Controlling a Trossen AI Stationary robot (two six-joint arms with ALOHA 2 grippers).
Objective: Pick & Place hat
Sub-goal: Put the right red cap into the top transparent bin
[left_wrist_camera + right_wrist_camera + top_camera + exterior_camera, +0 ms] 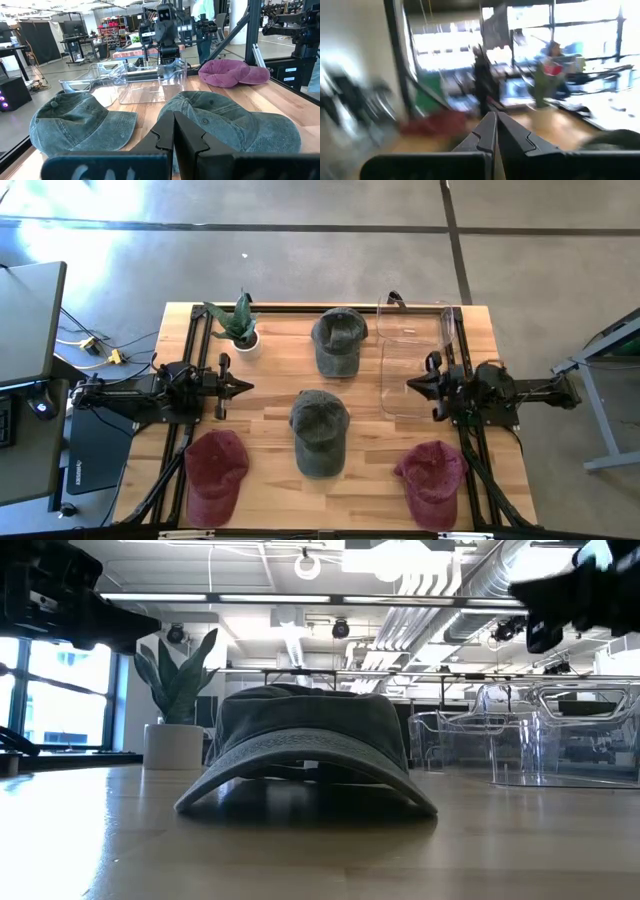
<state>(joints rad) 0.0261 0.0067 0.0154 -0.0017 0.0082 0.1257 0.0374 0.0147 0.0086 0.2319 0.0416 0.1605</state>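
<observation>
Two green hats lie crown up on the wooden table, one at the middle (320, 430) and one toward the far edge (338, 342). A maroon hat (215, 472) lies near left, another maroon hat (433, 478) near right. My left gripper (248, 387) hovers shut at the table's left, pointing level toward the middle, with both green hats ahead of it (80, 122) (235, 120). My right gripper (410, 386) hovers shut at the right, above the clear container, and faces the left one. Neither touches anything.
A clear plastic container (418, 360) stands at the far right, partly under my right gripper. A potted plant (238, 326) stands at the far left. In the low view the middle green hat (305, 750) fills the foreground. Bare wood lies between the hats.
</observation>
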